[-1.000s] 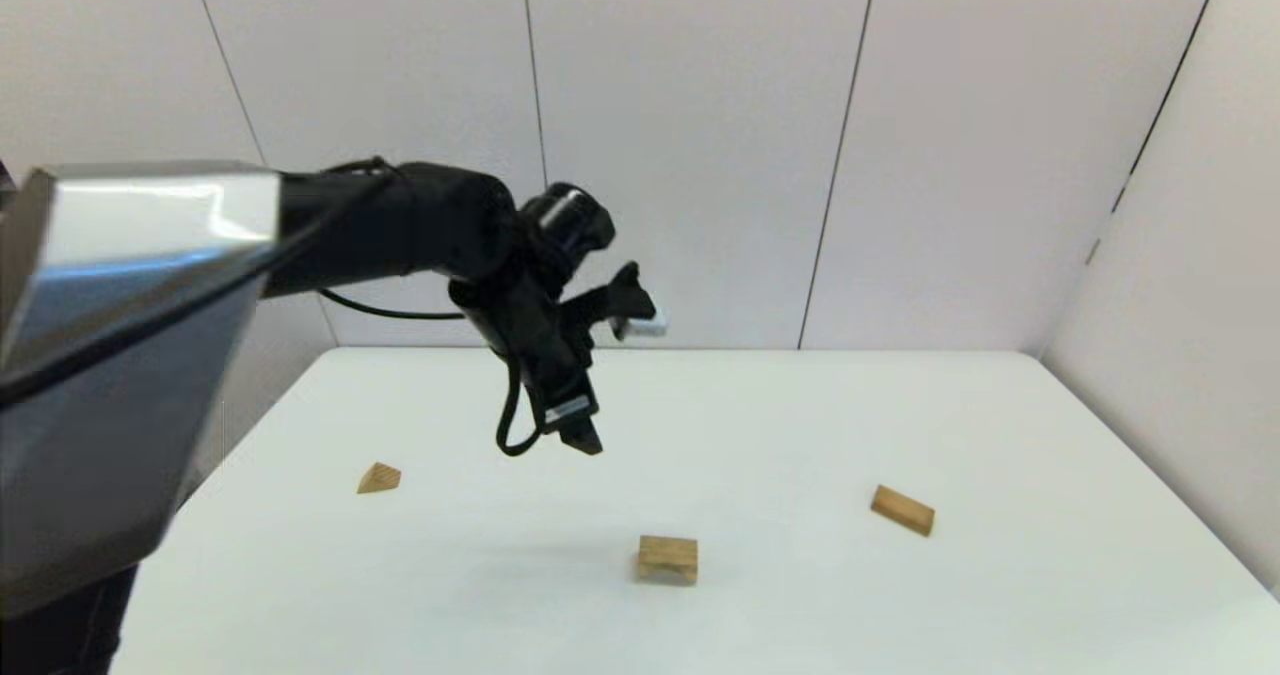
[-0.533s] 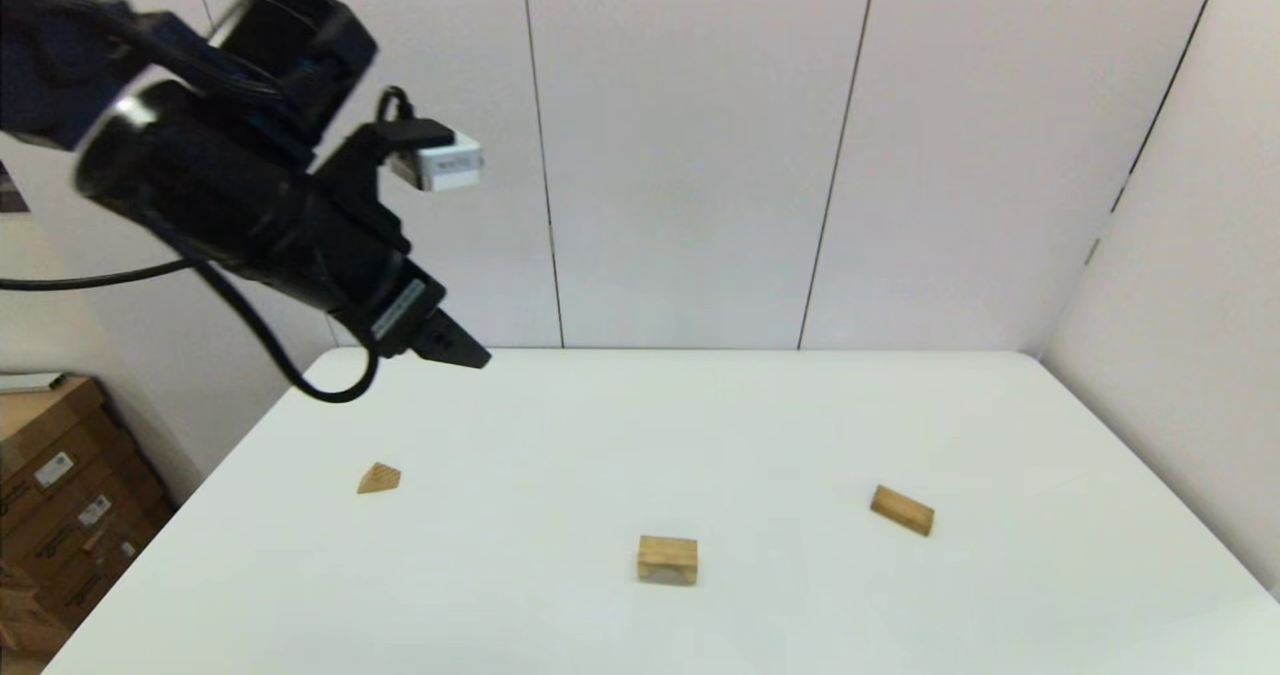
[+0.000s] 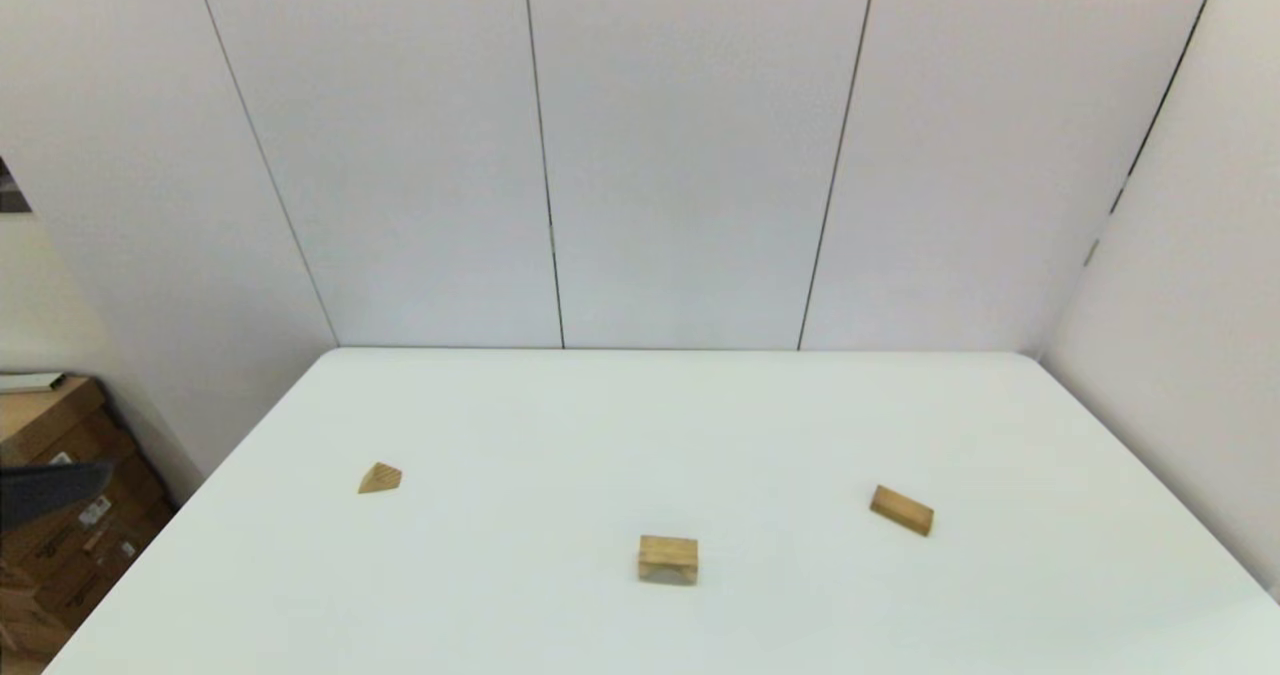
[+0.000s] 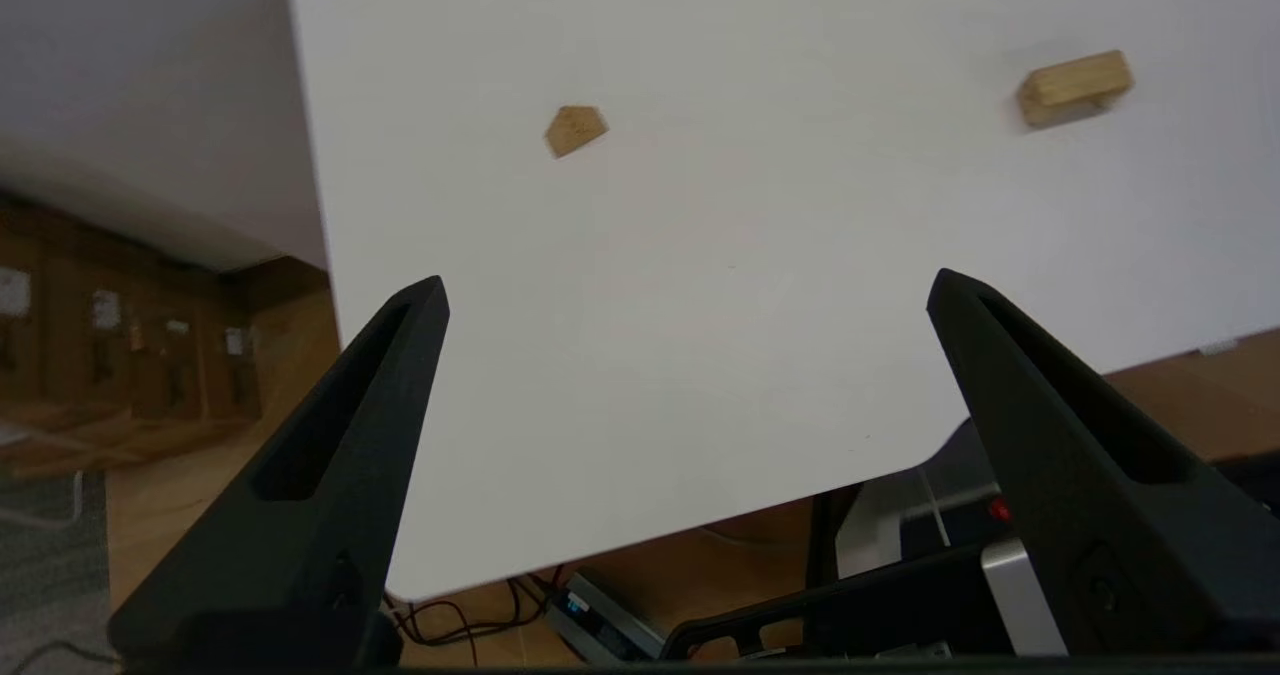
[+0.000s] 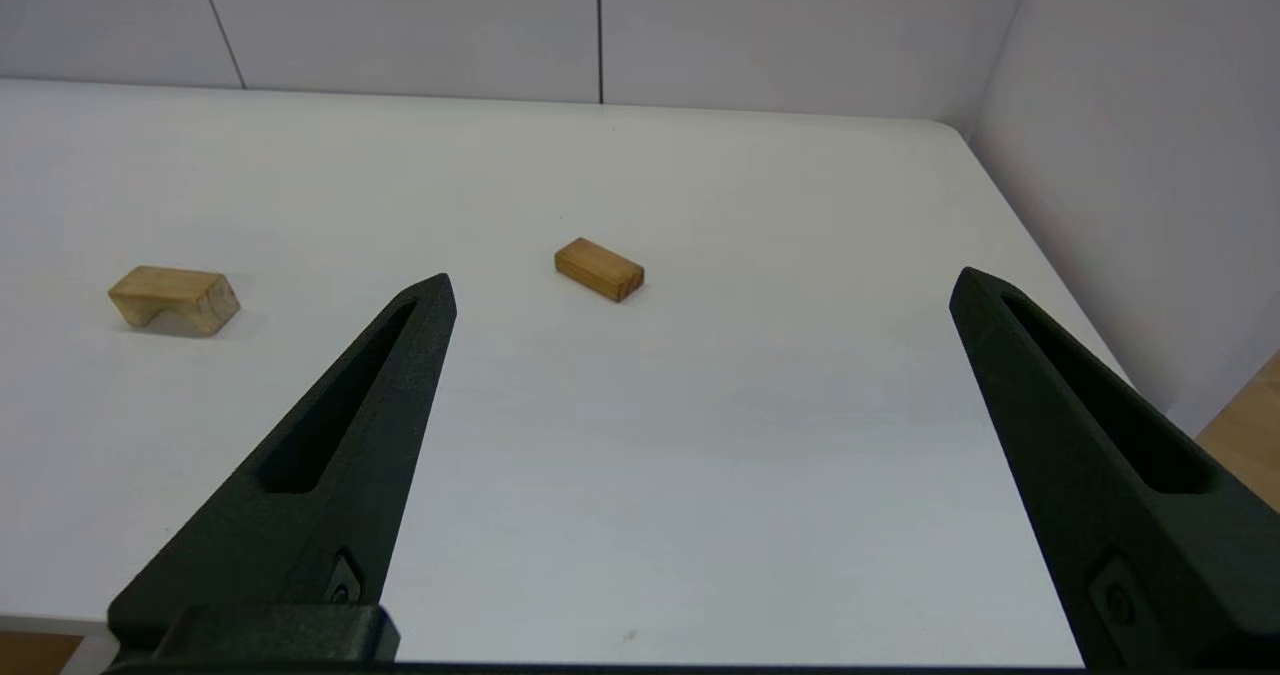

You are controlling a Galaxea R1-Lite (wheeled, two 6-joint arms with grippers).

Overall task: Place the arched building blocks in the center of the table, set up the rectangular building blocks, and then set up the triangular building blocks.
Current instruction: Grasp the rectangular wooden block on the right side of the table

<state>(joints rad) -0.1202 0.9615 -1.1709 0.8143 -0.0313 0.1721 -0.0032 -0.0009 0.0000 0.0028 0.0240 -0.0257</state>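
Note:
On the white table the arched block stands on its two legs near the front middle. The triangular wedge lies at the left and the flat rectangular slab at the right. Only a fingertip of my left gripper shows in the head view, at its left edge. My left gripper is open and empty, held back over the table's near left corner, well short of the wedge and the arch. My right gripper is open and empty near the front right edge, with the slab ahead of it and the arch off to one side.
Cardboard boxes stand on the floor left of the table. Wall panels close the back and right sides. Cables and a device lie under the table's near edge, beside part of the robot's body.
My left arm swung from above the middle of the table up and leftward, then left the head view but for a fingertip at its left edge. The three blocks have not moved.

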